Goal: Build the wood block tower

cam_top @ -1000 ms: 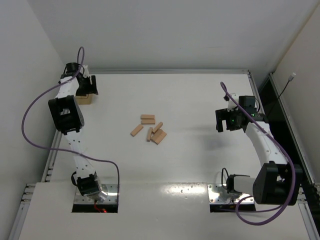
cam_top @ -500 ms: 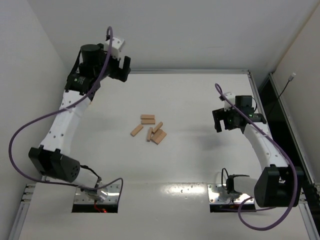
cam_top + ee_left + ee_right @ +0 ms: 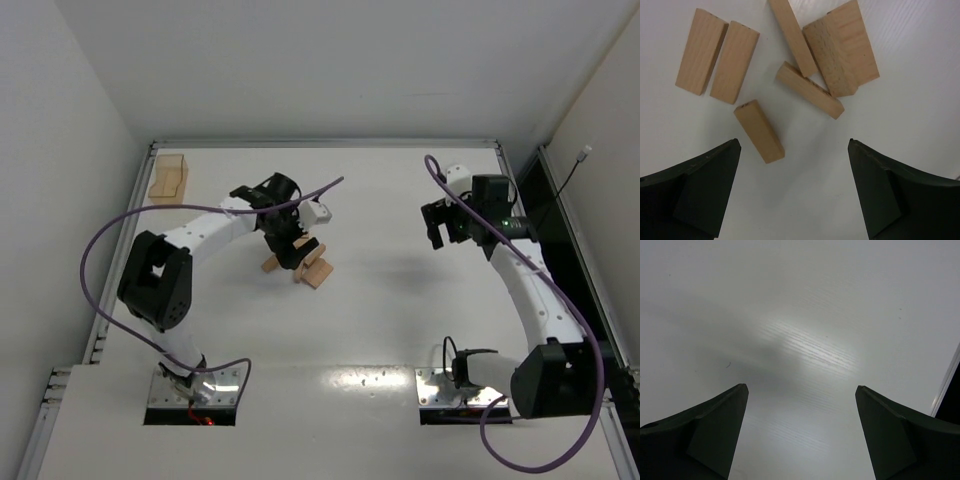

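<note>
Left claw (image 3: 794, 145) and right claw (image 3: 802, 387) are held apart, empty; crowded wood blocks (image 3: 758, 131) could be scattered on descent

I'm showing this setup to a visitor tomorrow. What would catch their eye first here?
A loose scatter of wood blocks in the middle of the table, with the left gripper hovering open right above them. To the right, the right gripper hangs open over a bare stretch, and a stack of wood blocks sits at the far left corner.
</note>
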Tool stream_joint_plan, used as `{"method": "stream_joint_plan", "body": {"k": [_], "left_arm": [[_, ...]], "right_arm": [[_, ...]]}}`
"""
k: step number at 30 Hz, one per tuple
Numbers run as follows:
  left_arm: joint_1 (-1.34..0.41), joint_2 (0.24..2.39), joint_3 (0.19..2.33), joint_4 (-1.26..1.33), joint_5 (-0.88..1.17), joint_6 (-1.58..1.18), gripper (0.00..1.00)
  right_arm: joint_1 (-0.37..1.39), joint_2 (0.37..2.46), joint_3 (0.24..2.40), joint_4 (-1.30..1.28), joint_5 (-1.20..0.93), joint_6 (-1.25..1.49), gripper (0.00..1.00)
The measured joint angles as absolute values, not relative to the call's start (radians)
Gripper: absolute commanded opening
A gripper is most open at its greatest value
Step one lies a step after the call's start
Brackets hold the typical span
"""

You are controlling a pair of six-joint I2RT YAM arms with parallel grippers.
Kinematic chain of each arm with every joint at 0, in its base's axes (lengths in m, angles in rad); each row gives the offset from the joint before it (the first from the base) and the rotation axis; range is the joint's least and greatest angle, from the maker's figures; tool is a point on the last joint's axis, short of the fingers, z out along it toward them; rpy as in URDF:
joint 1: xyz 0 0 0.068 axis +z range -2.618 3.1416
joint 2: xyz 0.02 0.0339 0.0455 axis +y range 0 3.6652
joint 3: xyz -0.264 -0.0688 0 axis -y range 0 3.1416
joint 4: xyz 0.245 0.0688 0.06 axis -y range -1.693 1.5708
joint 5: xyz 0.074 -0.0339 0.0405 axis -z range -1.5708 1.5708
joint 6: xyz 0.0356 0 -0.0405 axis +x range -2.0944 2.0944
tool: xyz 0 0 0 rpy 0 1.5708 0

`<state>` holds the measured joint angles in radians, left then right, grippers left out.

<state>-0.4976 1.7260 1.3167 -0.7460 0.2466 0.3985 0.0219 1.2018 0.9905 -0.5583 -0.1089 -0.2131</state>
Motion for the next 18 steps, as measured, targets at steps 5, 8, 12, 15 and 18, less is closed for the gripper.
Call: {"method": "stream_joint_plan", "body": {"k": [5, 8, 12, 15, 18], "left_arm": [[-0.495, 1.775, 1.354, -0.761, 0.234, 0.518, 0.87], [-0.495, 1.793, 1.366, -0.723, 0.200, 0.566, 0.87], [-0.489, 1.816, 1.375, -0.665, 0.156, 0.631, 0.87], [-0.488, 1.866, 1.424, -0.644, 0.138, 0.678, 0.87], [-0.484, 1.934, 1.484, -0.625, 0.131, 0.711, 0.87]], "right_arm": [[0.018, 1.172, 0.940, -0.565, -0.116, -0.213, 0.86], [0.012, 1.163, 0.929, -0.570, -0.117, -0.213, 0.86], [0.002, 1.153, 0.923, -0.570, -0.117, -0.213, 0.86], [0.001, 1.151, 0.913, -0.570, -0.117, -0.211, 0.86], [-0.006, 1.151, 0.908, -0.570, -0.118, -0.210, 0.86]]}}
